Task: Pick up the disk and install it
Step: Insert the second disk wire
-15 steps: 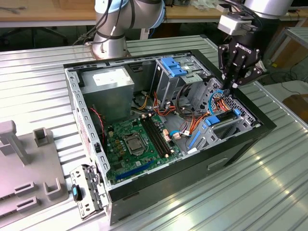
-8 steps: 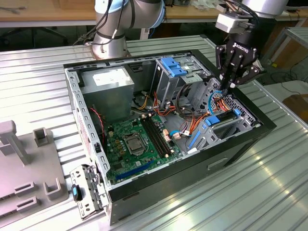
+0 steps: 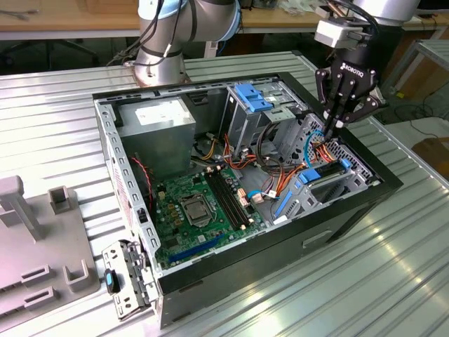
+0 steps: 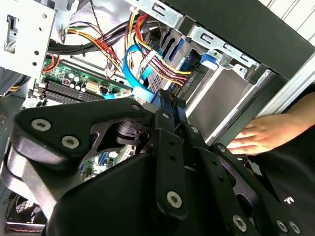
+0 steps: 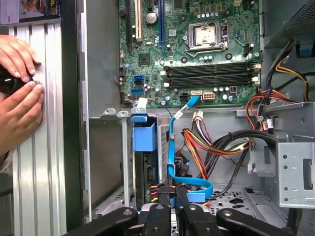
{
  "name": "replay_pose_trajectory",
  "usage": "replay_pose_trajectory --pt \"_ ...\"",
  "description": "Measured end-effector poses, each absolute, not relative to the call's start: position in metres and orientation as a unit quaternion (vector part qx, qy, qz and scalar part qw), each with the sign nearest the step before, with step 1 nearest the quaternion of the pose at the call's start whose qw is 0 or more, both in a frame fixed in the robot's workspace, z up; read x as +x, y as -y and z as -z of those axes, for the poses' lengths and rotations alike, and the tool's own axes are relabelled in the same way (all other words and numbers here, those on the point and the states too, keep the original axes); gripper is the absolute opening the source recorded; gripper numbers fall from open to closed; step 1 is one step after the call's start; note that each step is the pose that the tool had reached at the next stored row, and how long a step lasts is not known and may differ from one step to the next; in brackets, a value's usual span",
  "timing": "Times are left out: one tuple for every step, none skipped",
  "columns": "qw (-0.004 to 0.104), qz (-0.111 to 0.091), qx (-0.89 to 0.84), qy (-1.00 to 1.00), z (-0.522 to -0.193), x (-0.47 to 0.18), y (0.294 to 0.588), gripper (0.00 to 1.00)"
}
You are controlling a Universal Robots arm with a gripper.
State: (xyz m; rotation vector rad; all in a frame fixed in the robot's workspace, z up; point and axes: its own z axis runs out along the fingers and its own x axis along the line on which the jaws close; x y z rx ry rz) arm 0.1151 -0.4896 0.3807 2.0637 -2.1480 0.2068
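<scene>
The disk (image 3: pixel 321 175) sits in the drive cage at the corner of the open computer case (image 3: pixel 175 295) on the exterior view's right, its blue carrier rails showing. In the first wrist view the disk (image 5: pixel 146 169) is edge-on in the cage under its blue carrier tab (image 5: pixel 144 137). My gripper (image 3: pixel 330 130) hangs just above the cage and its cables, fingers nearly closed, most likely with something thin between them. The fingertips are in front of the blue data cable (image 5: pixel 172 147) in both wrist views, gripper (image 5: pixel 172 194) and gripper (image 4: pixel 169 101).
A person's hands (image 5: pixel 17 93) rest on the ribbed metal table beside the case wall, well away from my gripper. Motherboard (image 3: pixel 196 210), power supply (image 3: pixel 158 119) and cable bundles (image 5: pixel 216 147) crowd the case. A grey fixture (image 3: pixel 35 246) stands on the exterior view's left.
</scene>
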Motion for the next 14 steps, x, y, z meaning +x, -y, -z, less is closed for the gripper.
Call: replay_pose_trajectory --pt "0.078 -0.069 0.689 0.717 -0.381 0.115 0.491 0.16" --pt "0.075 -0.066 0.689 0.718 -0.380 0.115 0.496 0.16" --pt "0.070 -0.061 0.690 0.718 -0.380 0.115 0.500 0.16" --pt "0.062 -0.053 0.691 0.719 -0.380 0.114 0.503 0.16" --pt "0.052 -0.043 0.691 0.719 -0.380 0.114 0.506 0.16" --pt "0.043 -0.033 0.692 0.720 -0.380 0.114 0.510 0.16" --pt "0.041 -0.030 0.692 0.720 -0.379 0.113 0.512 0.16" --pt "0.039 -0.029 0.692 0.720 -0.379 0.113 0.515 0.16" --pt "0.038 -0.028 0.692 0.720 -0.379 0.113 0.519 0.16" --pt "0.038 -0.028 0.692 0.720 -0.379 0.113 0.523 0.16" --pt "0.038 -0.028 0.692 0.720 -0.379 0.112 0.525 0.16" --pt "0.038 -0.028 0.692 0.720 -0.379 0.112 0.528 0.16" --pt "0.038 -0.028 0.692 0.720 -0.379 0.111 0.530 0.16" --pt "0.038 -0.028 0.692 0.720 -0.378 0.111 0.531 0.16"
